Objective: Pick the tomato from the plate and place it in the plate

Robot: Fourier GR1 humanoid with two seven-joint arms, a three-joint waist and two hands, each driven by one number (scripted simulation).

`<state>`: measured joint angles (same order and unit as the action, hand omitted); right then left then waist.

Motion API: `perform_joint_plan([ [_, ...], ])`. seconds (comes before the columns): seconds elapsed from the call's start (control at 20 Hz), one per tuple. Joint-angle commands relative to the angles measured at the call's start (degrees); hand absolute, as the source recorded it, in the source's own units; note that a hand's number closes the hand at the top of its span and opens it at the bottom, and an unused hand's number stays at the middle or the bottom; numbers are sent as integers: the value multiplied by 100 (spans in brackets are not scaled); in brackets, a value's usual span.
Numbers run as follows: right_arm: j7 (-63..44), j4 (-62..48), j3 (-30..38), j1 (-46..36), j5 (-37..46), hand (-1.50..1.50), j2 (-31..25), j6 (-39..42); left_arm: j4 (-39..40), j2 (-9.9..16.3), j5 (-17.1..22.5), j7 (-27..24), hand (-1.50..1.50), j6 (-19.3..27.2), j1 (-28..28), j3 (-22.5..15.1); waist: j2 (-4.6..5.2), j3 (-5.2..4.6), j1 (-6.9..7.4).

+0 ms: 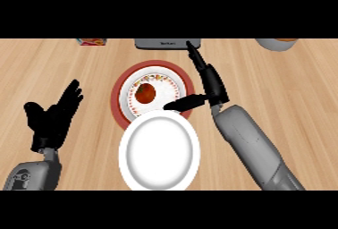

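Head view shows the right robot hand [213, 85] unclenched just right of the tomato [146, 92] on the patterned plate [170, 79], nearer white plate [158, 150] bare, so grasping seems next.

Surface [79, 58]: light wood, grain running front-to-back, carries all items below.

Grey box [163, 44]: flat, dark grey, faint lettering on front face; at far edge of surface, mid-width, cut by view's top.

Red-and-white packet [91, 42]: well left of grey box, same far edge, only lower part showing.

Grey bowl [277, 44]: rounded, pale grey, orange contents glimpsed; well right of grey box, partly cut off.
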<state>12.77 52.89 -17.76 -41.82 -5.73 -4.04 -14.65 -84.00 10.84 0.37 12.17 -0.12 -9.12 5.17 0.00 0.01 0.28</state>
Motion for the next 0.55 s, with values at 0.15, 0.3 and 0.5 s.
perform_joint_plan([
  [0.15, -100, 101, 411, 116, 274, -150, -339, 566, 232, -217, -207, -291, 0, 50, 155, -117, 3, -2, -16],
  [0.3, 276, -498, 618, -40, 515, -150, -299, 450, 280, 203, 155, -59, 0, -309, -200, 302, 14, -1, 9],
  [0.5, 579, -895, 758, 88, 730, -150, -231, 660, 241, -65, -41, -187, 0, -155, -148, 86, 16, 0, 16],
])
